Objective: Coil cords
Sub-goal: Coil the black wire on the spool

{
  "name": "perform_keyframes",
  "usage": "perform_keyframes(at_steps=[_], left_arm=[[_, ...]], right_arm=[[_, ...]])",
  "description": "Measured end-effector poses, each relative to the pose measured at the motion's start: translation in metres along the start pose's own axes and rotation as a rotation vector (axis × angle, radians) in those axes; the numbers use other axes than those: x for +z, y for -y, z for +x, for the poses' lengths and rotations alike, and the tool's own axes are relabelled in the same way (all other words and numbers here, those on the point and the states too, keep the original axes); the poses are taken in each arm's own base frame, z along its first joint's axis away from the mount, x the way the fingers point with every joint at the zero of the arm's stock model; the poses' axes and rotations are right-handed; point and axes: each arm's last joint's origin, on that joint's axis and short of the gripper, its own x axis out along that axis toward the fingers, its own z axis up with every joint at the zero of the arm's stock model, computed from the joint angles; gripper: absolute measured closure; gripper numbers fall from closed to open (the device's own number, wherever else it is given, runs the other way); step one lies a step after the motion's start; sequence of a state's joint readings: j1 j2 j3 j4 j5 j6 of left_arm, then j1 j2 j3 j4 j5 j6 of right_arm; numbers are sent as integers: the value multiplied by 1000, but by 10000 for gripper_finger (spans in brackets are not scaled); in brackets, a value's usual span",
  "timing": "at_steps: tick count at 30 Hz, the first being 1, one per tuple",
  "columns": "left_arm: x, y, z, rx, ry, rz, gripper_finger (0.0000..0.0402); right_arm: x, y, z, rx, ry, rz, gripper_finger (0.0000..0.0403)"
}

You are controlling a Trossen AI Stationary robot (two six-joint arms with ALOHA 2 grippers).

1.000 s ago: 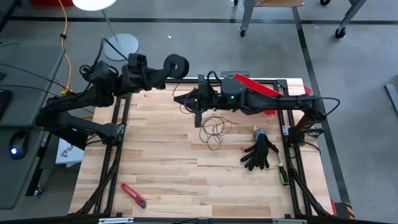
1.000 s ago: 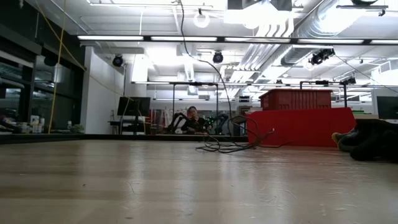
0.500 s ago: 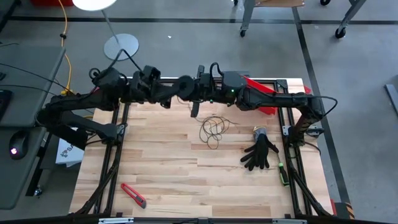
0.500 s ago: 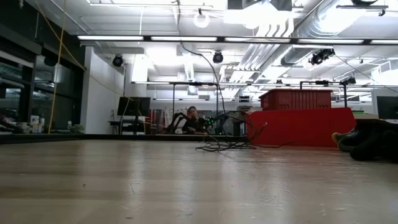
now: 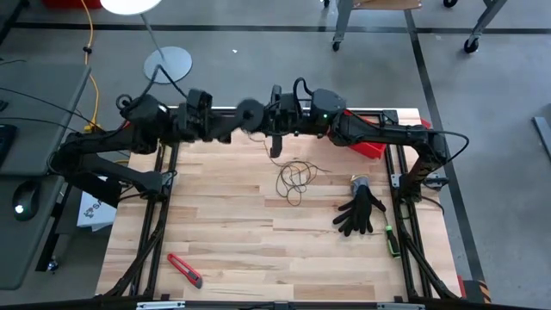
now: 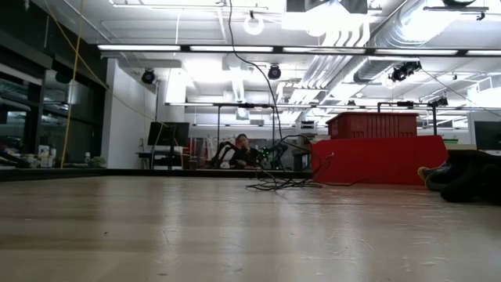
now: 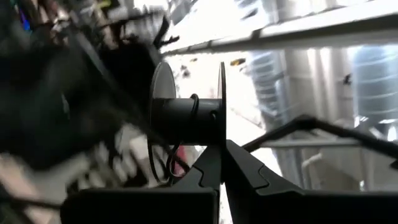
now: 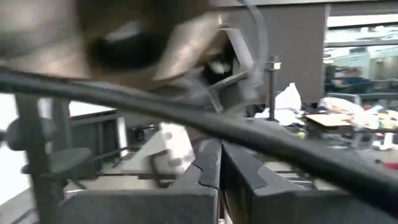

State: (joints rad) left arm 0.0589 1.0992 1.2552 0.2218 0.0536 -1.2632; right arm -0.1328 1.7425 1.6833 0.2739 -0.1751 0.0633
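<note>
A small black spool point(image 7: 186, 115) is held up over the table's far edge by my left gripper point(image 7: 222, 149), which is shut on it; the high view shows the spool point(image 5: 250, 113) too. A few turns of the thin dark cord point(image 7: 194, 106) lie around its core, and a loop hangs below it. The rest of the cord lies in a loose pile point(image 5: 294, 178) on the wooden table, and one strand point(image 6: 254, 78) rises from it toward the arms. My right gripper point(image 8: 220, 155) is shut, just right of the spool point(image 5: 265, 127). My left gripper pinches the edge of one round flange point(image 7: 222, 134) of the spool between its two fingers. The spool is lifted clear of the table, with its axle across the fingers. My right gripper is shut; whether the cord runs between its fingers, I cannot tell.
A pair of black gloves point(image 5: 360, 211) lies right of the cord pile. A red bin point(image 5: 366, 129) stands at the far right under my right arm. A red utility knife point(image 5: 185, 269) lies near the front left. A person sits in the room beyond point(image 6: 243, 145).
My left gripper has swung the spool from beyond the far edge toward the table's near side, close up to my right gripper. My right gripper has gone toward the far edge and a little up. Both stay shut. The cord pile stays on the table.
</note>
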Motion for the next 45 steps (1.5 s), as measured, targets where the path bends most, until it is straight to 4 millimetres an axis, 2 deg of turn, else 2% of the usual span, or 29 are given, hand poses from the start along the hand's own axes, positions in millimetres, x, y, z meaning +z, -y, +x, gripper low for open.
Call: perform_keyframes(at_steps=[8, 14, 22, 29, 37, 45], left_arm=[[9, -5, 2, 7, 37, 35, 401], [7, -11, 3, 63, 0, 40, 401], [11, -8, -2, 83, 63, 167, 401], [16, -9, -6, 133, 106, 274, 401], [14, -7, -6, 115, 94, 214, 401], [17, 1, -6, 41, 148, 249, 401]], right_arm=[[-3, -6, 3, 16, -2, 20, 403], [2, -6, 3, 20, 50, 17, 403], [3, -7, 2, 58, 57, 56, 403], [7, -16, 3, 107, 97, 54, 403], [8, -12, 2, 75, 96, 54, 403], [2, -15, 3, 110, 35, 40, 403]])
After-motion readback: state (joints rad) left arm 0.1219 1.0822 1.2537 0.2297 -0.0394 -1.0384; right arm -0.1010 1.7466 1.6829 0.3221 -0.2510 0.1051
